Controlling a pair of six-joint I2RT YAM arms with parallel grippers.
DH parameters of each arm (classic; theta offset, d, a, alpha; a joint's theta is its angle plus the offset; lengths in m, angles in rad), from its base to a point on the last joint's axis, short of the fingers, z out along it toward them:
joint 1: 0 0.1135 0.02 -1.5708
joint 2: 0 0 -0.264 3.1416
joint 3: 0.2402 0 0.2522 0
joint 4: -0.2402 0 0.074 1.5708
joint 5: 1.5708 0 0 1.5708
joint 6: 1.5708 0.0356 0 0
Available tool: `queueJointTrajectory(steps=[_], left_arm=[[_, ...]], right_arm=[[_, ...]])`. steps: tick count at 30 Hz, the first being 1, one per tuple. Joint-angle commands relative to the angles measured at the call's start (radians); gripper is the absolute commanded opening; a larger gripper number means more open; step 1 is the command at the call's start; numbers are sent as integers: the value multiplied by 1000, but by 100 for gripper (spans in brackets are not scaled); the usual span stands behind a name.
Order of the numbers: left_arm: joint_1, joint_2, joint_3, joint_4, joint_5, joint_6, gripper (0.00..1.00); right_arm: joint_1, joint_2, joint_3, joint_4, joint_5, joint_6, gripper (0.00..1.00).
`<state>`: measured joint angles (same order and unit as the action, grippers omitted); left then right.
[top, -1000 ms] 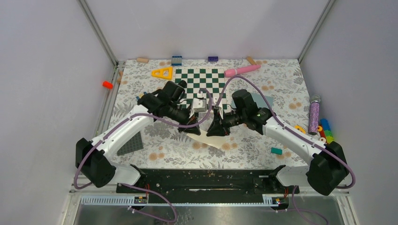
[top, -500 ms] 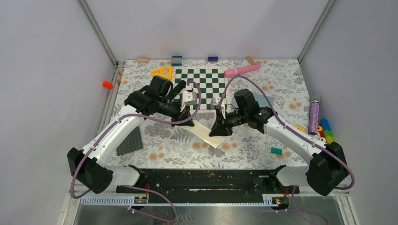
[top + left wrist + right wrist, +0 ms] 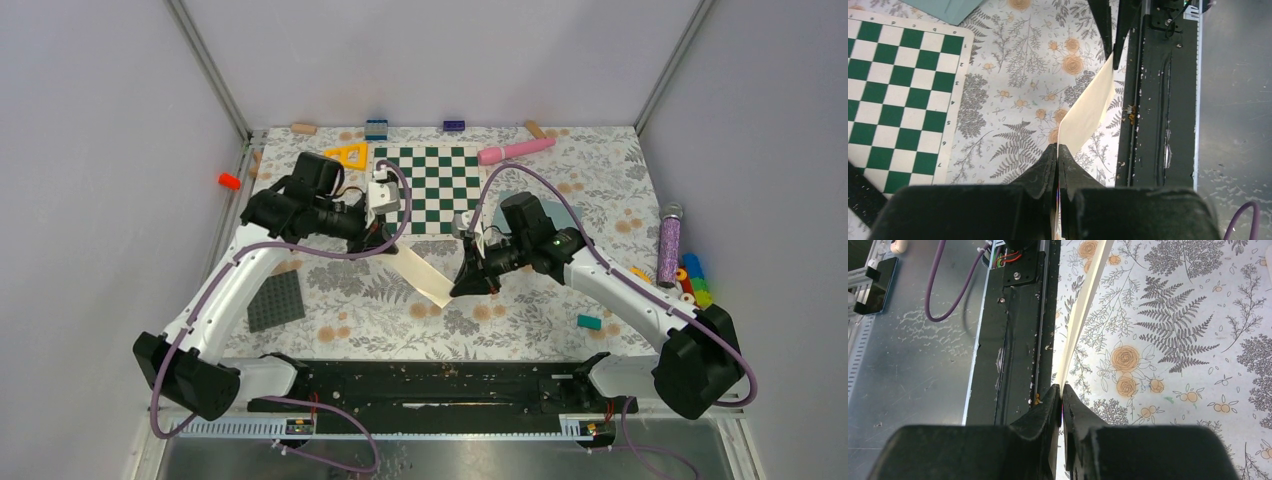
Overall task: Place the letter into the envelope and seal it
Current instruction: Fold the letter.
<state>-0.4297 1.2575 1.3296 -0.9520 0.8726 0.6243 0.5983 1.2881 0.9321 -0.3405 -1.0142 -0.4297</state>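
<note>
Now clamped at both ends: letter (image 3: 420, 275), long axis far-left to near-right, left jaws and right jaws pinching it. Envelope (image 3: 943, 7) far-right, nearer right arm.

A chessboard (image 3: 432, 175) lies at the back of the bench (image 3: 380, 320), a yellow triangle (image 3: 346, 155) just beside it. A grey baseplate (image 3: 276, 300) sits front-left.

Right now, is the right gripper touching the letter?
Touching. The right wrist view shows the right gripper with its jaws pinched on the letter at its edge.
</note>
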Motion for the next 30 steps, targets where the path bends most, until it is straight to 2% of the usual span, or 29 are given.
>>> queueJointTrajectory(steps=[1, 7, 16, 19, 22, 25, 30], left_arm=[[36, -11, 70, -37, -7, 73, 0], [86, -26, 77, -65, 12, 112, 0], [94, -53, 60, -91, 30, 148, 0], [91, -55, 45, -110, 71, 158, 0], [65, -56, 17, -113, 74, 162, 0], [23, -56, -12, -113, 56, 165, 0], [-29, -61, -38, -113, 56, 160, 0]], right_arm=[[-9, -23, 41, -54, -32, -41, 11], [-10, -19, 44, -62, -31, -50, 11], [-15, -23, 45, -59, -11, -55, 12], [-24, -23, 57, -54, 1, -49, 32], [-36, -32, 52, 2, -3, 9, 45], [-46, -66, 13, 84, -17, 60, 50], [-49, -101, -27, 164, -23, 110, 54]])
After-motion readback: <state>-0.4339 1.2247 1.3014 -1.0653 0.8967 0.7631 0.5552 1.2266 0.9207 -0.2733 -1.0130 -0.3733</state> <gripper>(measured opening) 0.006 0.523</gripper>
